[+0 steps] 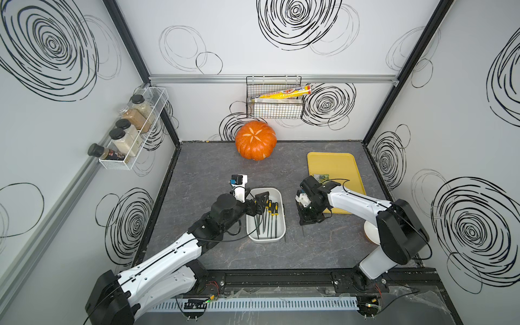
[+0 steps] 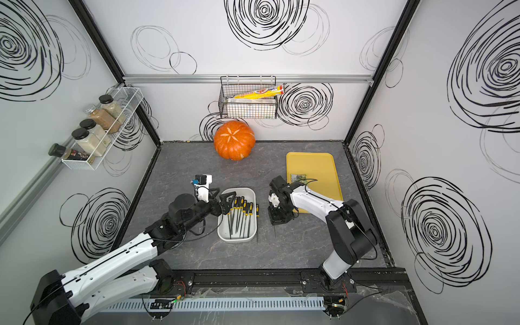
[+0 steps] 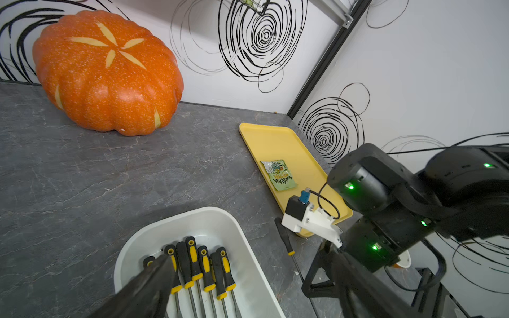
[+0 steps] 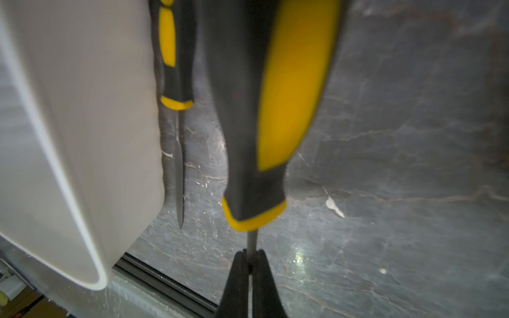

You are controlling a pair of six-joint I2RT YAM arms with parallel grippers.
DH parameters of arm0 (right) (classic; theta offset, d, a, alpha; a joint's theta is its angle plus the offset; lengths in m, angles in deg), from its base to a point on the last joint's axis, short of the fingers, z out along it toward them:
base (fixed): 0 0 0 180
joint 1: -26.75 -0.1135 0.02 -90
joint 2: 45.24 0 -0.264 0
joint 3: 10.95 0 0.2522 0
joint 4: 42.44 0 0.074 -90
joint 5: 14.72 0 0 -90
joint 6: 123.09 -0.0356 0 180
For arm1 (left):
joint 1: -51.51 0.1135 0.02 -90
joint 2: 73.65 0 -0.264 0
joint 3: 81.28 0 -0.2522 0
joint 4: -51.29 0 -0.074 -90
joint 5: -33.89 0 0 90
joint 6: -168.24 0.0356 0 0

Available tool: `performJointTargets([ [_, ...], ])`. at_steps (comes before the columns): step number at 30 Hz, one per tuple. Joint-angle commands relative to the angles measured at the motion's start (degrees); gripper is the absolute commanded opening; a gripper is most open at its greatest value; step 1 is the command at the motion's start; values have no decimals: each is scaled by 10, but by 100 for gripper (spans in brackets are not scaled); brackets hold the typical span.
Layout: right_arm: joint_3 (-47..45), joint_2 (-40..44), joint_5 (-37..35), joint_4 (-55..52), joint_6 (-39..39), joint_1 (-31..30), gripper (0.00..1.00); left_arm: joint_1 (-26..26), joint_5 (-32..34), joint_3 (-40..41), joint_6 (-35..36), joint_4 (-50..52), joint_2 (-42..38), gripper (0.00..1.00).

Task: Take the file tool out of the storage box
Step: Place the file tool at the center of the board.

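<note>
File [image 4: 253, 110] is clamped by its shank between the closed right fingers [image 4: 237, 283], box [image 4: 82, 137] just beside them; left fingers [image 3: 148, 286] spread open above other files [image 3: 190, 264].

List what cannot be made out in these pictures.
Right wrist view: held file blurred, handle's end cut off by frame edge.
In a top view: white round object mostly behind right arm.
Both top views: packet print too small.
Left wrist view: storage box cut off by edge.
</note>
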Motion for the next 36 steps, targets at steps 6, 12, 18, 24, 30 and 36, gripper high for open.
performJointTargets([
  [6, 23, -58, 137, -4, 13, -2, 0, -5, -13, -20, 14, 10, 16, 96],
  [12, 43, -103, 141, 2, 0, -2, 0, -9, -12, -20, 15, 7, 17, 97],
  [18, 55, -127, 135, 12, -11, -3, 0, -9, -16, -26, 13, 13, 33, 98],
  [24, 59, -147, 116, 22, -12, -3, 0, -10, -21, -37, 12, 21, 58, 98],
  [30, 51, -147, 110, 32, -8, -3, 5, -10, -28, -42, 13, 25, 74, 98],
  [36, 36, -155, 124, 55, -6, -4, 14, -11, -26, -43, 12, 27, 85, 99],
])
